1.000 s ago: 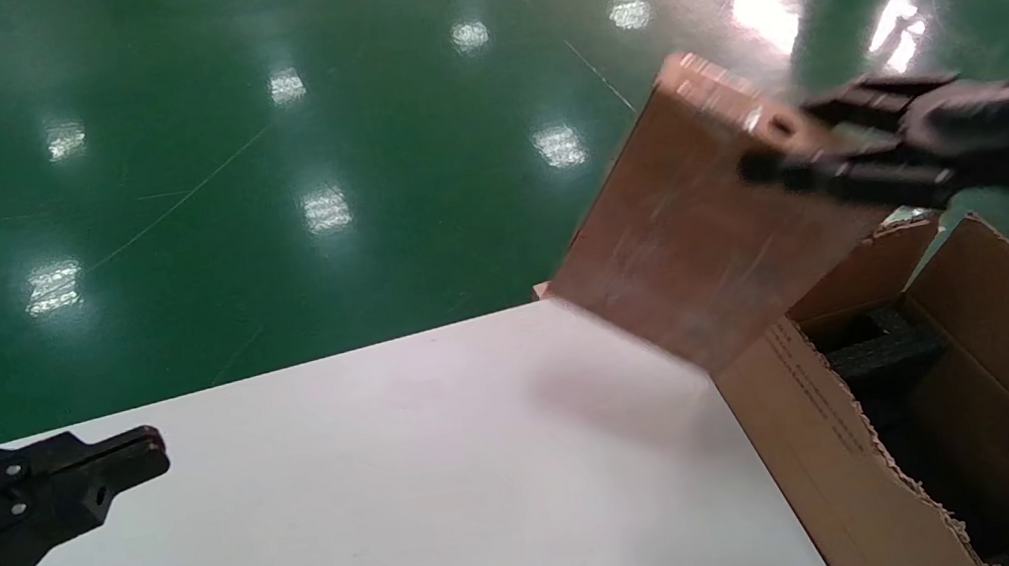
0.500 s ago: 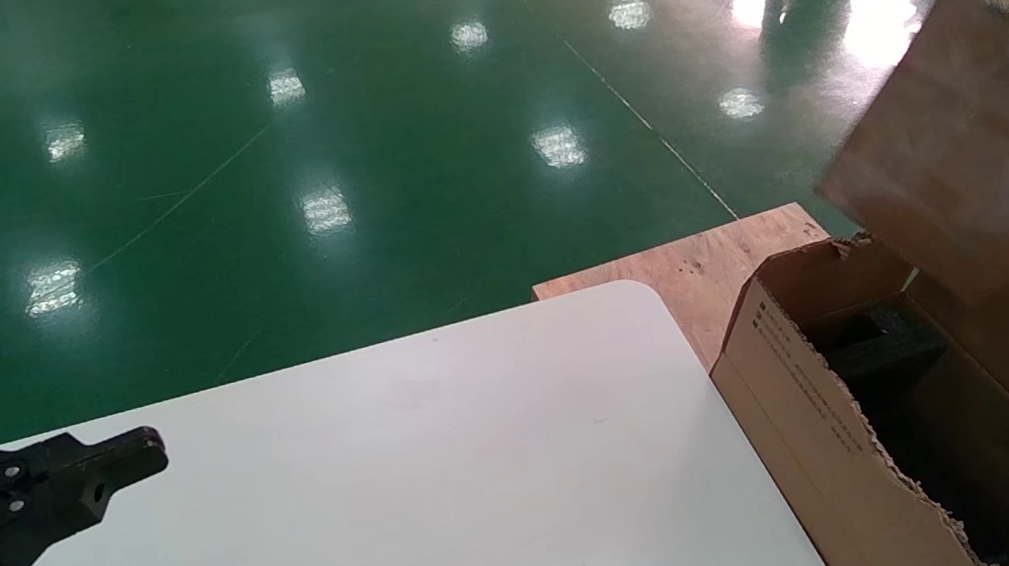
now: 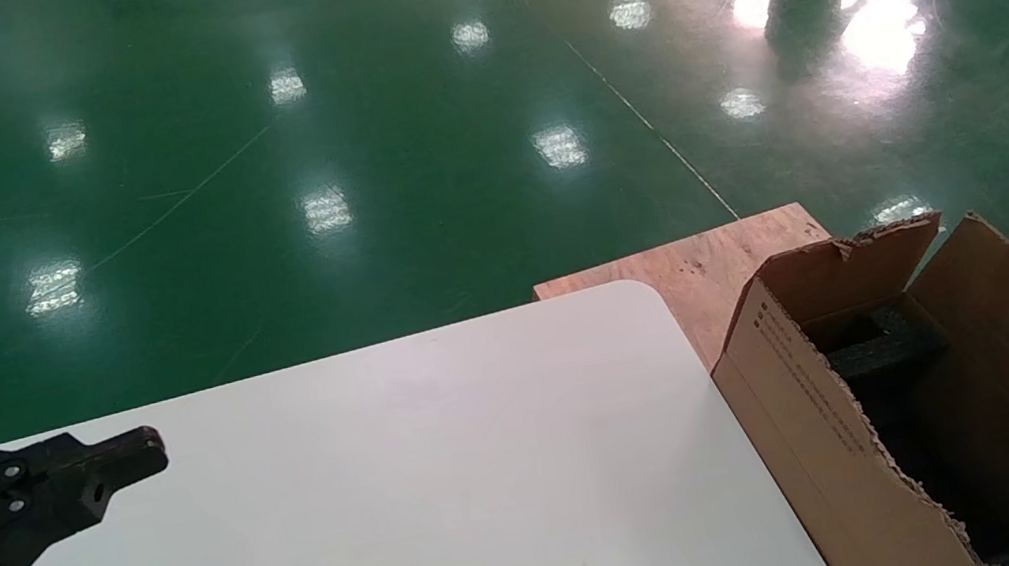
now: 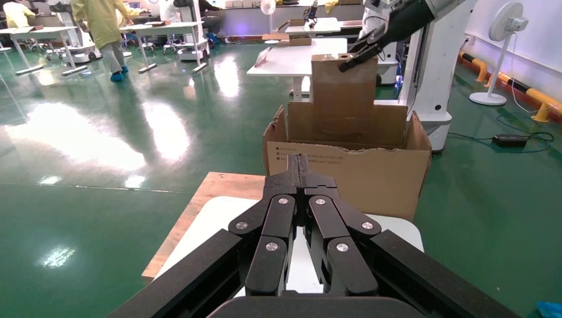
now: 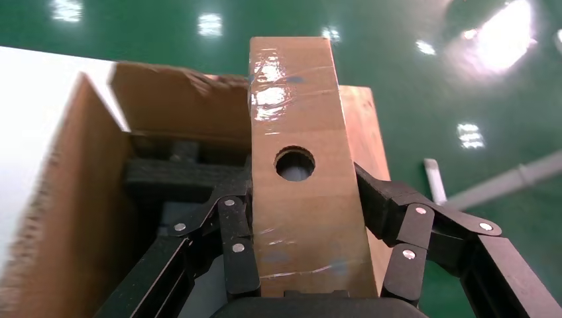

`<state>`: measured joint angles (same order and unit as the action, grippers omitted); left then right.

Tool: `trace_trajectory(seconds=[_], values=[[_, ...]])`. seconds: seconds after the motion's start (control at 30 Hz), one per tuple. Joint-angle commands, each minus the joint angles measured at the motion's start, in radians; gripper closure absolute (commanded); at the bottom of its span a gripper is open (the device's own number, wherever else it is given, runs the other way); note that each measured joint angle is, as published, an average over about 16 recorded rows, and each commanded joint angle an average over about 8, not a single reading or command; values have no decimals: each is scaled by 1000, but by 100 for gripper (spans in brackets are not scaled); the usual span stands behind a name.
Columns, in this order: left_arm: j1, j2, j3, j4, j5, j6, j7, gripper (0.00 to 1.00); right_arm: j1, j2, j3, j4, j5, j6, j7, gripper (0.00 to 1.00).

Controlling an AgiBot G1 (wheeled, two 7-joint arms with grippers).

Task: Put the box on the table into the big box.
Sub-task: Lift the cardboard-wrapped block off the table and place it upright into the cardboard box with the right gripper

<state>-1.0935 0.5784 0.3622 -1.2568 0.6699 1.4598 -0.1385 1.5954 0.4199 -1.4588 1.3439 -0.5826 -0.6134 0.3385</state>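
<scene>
box (image 5: 301, 179): small flat brown cardboard, round hole in the face toward the wrist, glossy tape strips, upright on edge, clamped between the right tool's (image 5: 311, 265) fingers | big box (image 3: 832, 434): brown corrugated carton directly under that tool, ragged flaps, black foam inside, small box's lower part inside it | surface (image 3: 381, 525): white, rounded corner, beside carton

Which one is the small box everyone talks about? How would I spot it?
Find the white table; the big box stands at its right corner. Over its opening the right hand grips the small box, standing on end. Unlike the ragged big box, it is slim, taped, with a round hole.
</scene>
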Motion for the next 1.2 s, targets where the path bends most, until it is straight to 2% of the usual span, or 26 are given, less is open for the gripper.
trace_trajectory(seconds=[0.03,0.17,0.33,0.5,0.7,0.93,1.2], values=[[0,0,0,0,0,0,0,100,23,8,-60,4,16,46,-15,100],[0,0,0,0,0,0,0,100,105,25,-159,7,55,96,-72,100],[0,0,0,0,0,0,0,100,252,46,-272,9,105,135,-173,100],[0,0,0,0,0,0,0,100,398,61,-378,8,145,138,-274,100],[0,0,0,0,0,0,0,100,522,64,-489,4,188,114,-341,100],[0,0,0,0,0,0,0,100,603,63,-581,-1,214,102,-385,100],[0,0,0,0,0,0,0,100,620,105,-623,-8,213,113,-406,100]])
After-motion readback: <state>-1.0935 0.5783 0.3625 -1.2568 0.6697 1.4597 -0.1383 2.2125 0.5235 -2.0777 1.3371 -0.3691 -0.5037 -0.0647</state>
